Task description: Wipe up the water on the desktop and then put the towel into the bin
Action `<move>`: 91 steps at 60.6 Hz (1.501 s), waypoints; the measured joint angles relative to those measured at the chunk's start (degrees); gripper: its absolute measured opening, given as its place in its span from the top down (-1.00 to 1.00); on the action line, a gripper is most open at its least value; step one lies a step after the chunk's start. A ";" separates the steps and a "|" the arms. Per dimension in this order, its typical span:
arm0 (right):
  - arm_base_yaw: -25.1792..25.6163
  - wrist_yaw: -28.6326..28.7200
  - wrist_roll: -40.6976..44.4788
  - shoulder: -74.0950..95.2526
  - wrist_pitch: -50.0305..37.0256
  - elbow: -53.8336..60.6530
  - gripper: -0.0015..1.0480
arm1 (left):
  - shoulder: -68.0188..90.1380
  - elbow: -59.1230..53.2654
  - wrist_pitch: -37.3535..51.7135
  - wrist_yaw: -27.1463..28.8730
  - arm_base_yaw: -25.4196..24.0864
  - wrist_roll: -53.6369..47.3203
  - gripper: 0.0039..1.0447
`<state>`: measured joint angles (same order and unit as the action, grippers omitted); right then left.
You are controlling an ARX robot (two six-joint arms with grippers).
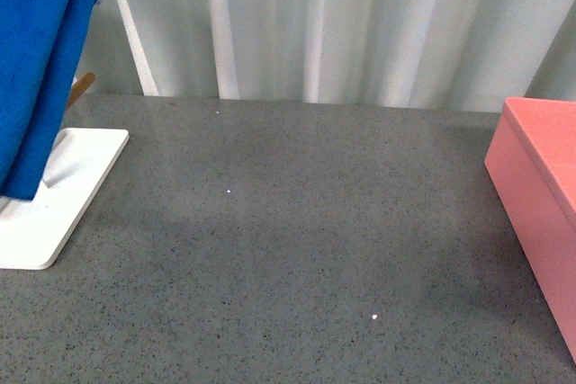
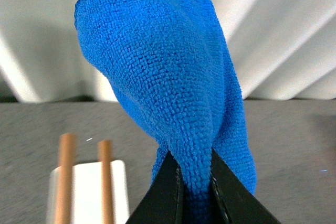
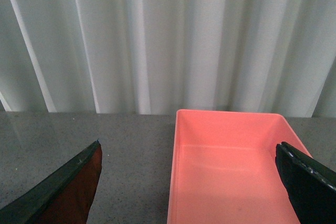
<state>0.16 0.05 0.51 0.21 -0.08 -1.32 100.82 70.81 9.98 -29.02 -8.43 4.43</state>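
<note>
- My left claw (image 2: 192, 157) is clenched tight on the towel (image 2: 157, 66). I pinch it low down, so the rest of the blue cloth stands up in a fat bunch above my two black fingers.
- I hold it tight so that it does not slip and fall before I get it to the right spot.
- In the front view the towel hangs in the upper left of the frame. It is up in the air and does not touch the worktop (image 1: 297, 240).
- Under it, at the left edge, is the white tray (image 1: 54, 213) with the wooden rods (image 2: 66, 177). I think that is where the towel lives, because it hangs right over it.
- The worktop is grey with small light dots. I cannot see the water for sure. There is a slightly darker band across the middle, but it may be only a shadow.
- I think my next job is to bring the towel over to my open right claw.
- My right claw (image 3: 188, 145) is spread wide with nothing in it. It does not need to hold anything now.
- The pink bin (image 3: 226, 129) sits on the worktop at the right edge of the front view, well apart from the towel. In the right wrist view it fills the lower right, and it looks empty, ready for the towel at the end.
- A white curtain (image 1: 360, 24) hangs behind it all.
</note>
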 joint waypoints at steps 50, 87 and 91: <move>4.48 24.22 -5.09 22.43 5.20 -9.01 -0.87 | -6.29 -15.45 21.55 -4.26 25.83 23.30 0.92; -10.71 45.31 -14.43 83.95 -34.64 -28.28 -0.87 | -6.19 -15.45 21.55 -4.35 25.90 23.32 0.92; -12.33 44.78 -13.79 87.19 -34.80 -30.95 -0.87 | -6.19 -15.45 21.55 -4.33 25.90 23.32 0.92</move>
<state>-12.16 44.84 -13.28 87.39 -34.87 -32.27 94.63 55.35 31.53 -33.34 17.47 27.75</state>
